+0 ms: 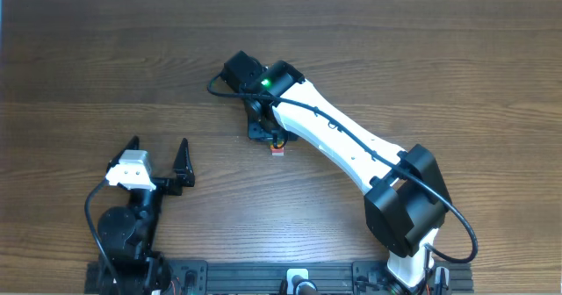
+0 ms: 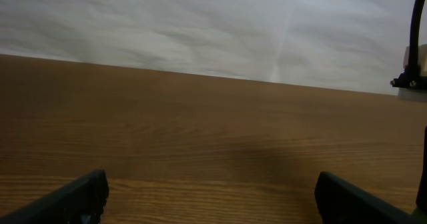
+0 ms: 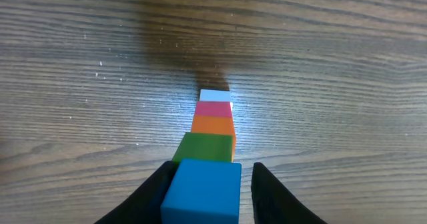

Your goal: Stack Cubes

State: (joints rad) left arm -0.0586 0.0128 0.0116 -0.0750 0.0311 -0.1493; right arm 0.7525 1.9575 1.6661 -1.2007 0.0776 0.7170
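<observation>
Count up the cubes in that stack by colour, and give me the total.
blue cube: 1
green cube: 1
orange cube: 1
pink cube: 1
white cube: 1
Total: 5 cubes

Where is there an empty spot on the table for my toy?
The table is bare along its whole far side, beyond the right gripper, and between the left gripper and the cube stack. Around the stack it's crowded by the right gripper.
</observation>
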